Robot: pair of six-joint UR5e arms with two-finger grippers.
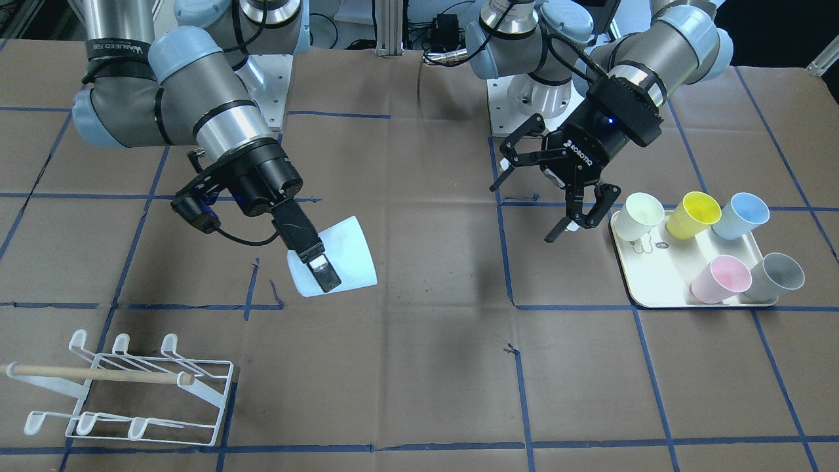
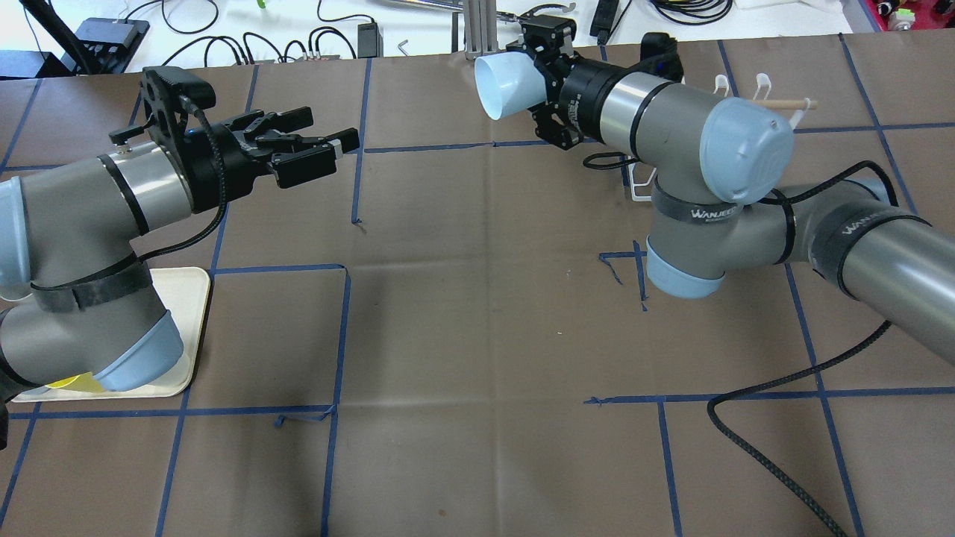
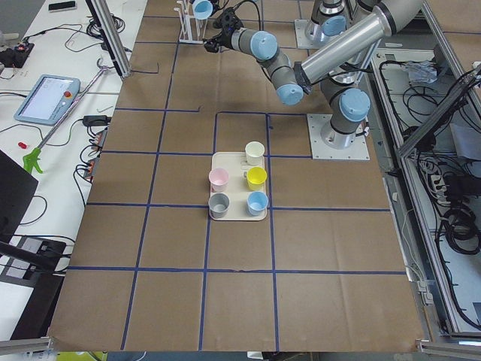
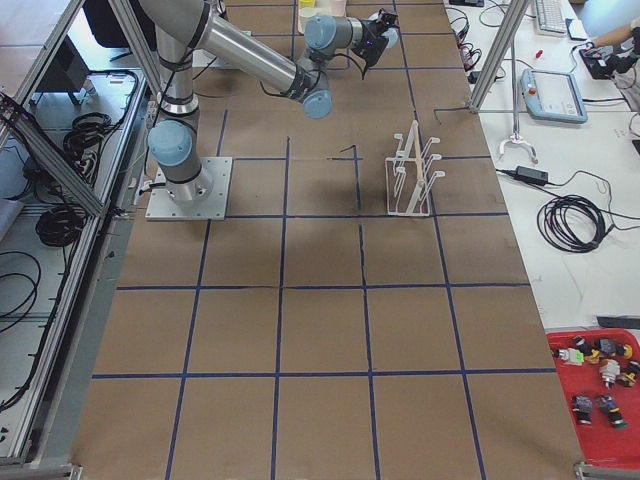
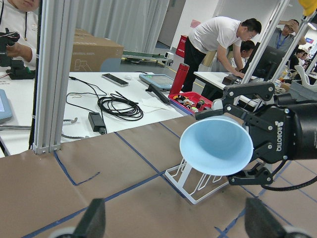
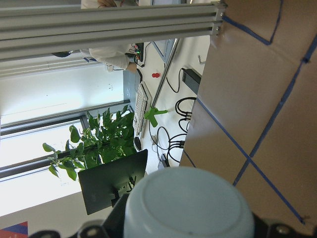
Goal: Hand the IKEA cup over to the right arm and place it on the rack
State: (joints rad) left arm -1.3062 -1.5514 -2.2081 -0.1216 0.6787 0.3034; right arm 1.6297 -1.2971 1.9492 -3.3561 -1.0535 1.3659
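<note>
My right gripper (image 1: 328, 265) is shut on a pale blue IKEA cup (image 1: 344, 259) and holds it sideways above the table. The cup's mouth points at my left gripper in the overhead view (image 2: 507, 86) and the left wrist view (image 5: 215, 145). Its base fills the bottom of the right wrist view (image 6: 188, 203). My left gripper (image 1: 524, 213) is open and empty, well apart from the cup, and shows in the overhead view (image 2: 328, 130). The white wire rack (image 1: 124, 393) with its wooden dowel stands empty on the table near the right arm's side.
A cream tray (image 1: 655, 282) by my left arm holds a cream cup (image 1: 639, 216), a yellow cup (image 1: 695, 213), a blue cup (image 1: 741, 216), a pink cup (image 1: 721, 278) and a grey cup (image 1: 777, 275). Brown paper with blue tape lines covers the table.
</note>
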